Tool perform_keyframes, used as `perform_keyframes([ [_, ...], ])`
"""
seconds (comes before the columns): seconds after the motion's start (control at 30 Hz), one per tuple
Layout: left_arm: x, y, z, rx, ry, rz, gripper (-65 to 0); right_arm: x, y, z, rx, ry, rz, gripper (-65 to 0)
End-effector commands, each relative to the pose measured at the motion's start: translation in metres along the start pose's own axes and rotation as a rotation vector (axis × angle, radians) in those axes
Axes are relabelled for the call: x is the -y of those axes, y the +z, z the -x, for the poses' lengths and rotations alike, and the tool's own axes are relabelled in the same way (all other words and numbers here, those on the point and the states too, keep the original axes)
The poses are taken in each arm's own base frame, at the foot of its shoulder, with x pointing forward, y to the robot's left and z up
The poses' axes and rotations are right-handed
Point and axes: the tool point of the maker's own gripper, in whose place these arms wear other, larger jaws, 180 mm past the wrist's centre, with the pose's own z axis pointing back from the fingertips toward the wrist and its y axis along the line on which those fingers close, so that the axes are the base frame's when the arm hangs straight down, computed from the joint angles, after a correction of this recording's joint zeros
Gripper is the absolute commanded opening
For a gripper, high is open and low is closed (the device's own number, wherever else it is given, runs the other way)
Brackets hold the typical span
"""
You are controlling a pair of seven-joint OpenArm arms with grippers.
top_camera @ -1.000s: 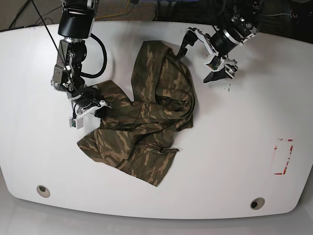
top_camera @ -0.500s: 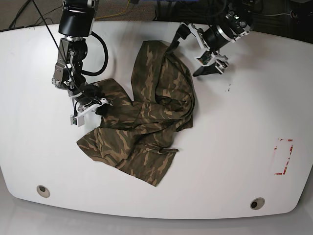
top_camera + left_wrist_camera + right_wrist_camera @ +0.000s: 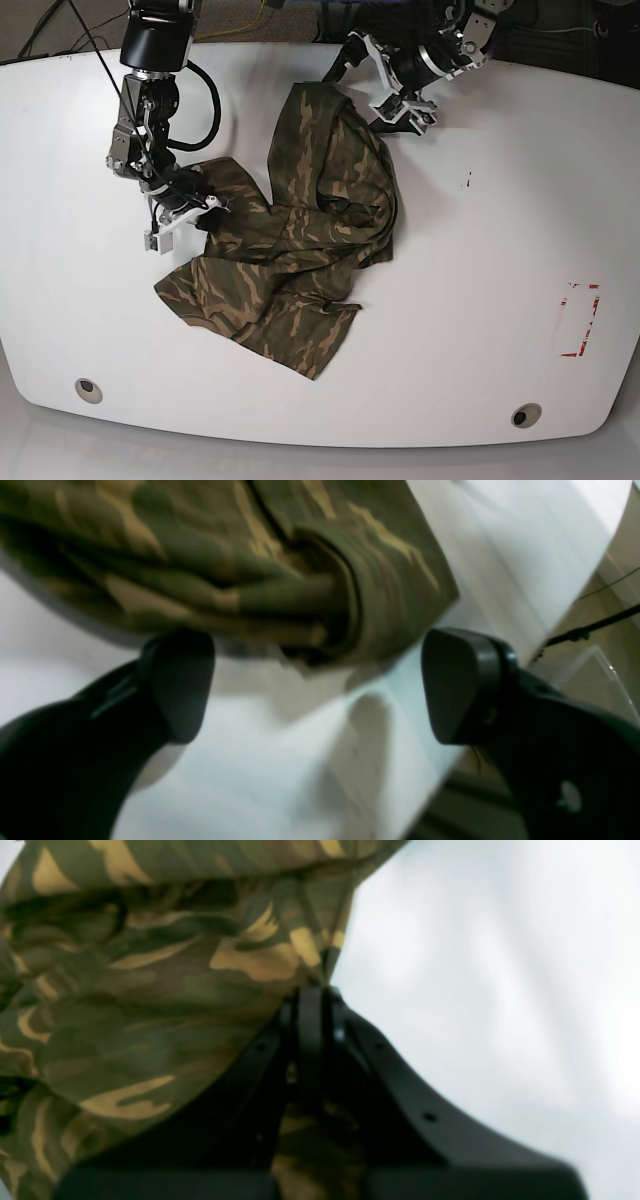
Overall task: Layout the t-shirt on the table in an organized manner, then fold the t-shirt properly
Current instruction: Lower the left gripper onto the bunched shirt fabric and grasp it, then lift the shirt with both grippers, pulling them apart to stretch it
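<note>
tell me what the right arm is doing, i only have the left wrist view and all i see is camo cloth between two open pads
Observer: The right end effector is shut on the t-shirt, pinching its edge at the far side from you.
Operator: is the shirt laid out flat yet
Observer: No. In the base view it lies crumpled in folds on the table.
Operator: where am i relative to it
Observer: Your left end effector is at the shirt's top corner by the table's back edge, jaws straddling the cloth but not closed.
</note>
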Motion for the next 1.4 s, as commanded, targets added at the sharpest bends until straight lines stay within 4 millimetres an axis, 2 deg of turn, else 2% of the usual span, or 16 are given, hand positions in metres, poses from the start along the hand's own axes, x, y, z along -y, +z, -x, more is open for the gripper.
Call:
perform_keyframes([
  [0.0,0.007,-0.004,-0.006,0.03,0.011,0.029,-11.3,-0.004,0.004,-0.019,0.053,0.015,-0.013,-65.0],
  [0.43,0.02,-0.011,-0.007,0.03,0.0,0.073,-13.6,-0.003,0.004,-0.018,0.051,0.015,-0.013,-65.0],
  [0.53,0.02,-0.011,-0.006,0.028,0.001,0.073,-21.1,-0.003,0.004,-0.018,0.051,0.015,-0.013,-65.0],
  [0.63,0.015,-0.012,-0.008,0.031,-0.003,0.064,-39.2,-0.003,0.004,-0.018,0.051,0.015,-0.013,-65.0],
  [0.73,0.01,-0.015,-0.013,0.039,-0.017,0.059,-51.5,-0.003,0.004,-0.018,0.051,0.015,-0.013,-65.0],
  [0.83,0.009,-0.015,-0.009,0.026,-0.017,0.059,-59.4,-0.003,0.004,-0.018,0.051,0.015,-0.013,-65.0],
  [0.9,0.007,-0.016,-0.007,0.019,-0.014,0.059,-62.4,-0.003,0.004,-0.018,0.051,0.015,-0.013,-65.0],
  [1.17,0.005,-0.015,-0.008,0.023,-0.018,0.054,-62.7,-0.004,0.004,-0.018,0.053,0.015,-0.014,-65.0],
  [1.27,-0.005,-0.009,-0.022,0.056,-0.033,0.022,-62.7,-0.007,0.008,-0.023,0.07,0.029,-0.017,-65.0],
  [1.37,-0.022,0.001,-0.037,0.095,-0.049,-0.033,-62.7,-0.011,0.017,-0.027,0.094,0.05,-0.02,-65.0],
])
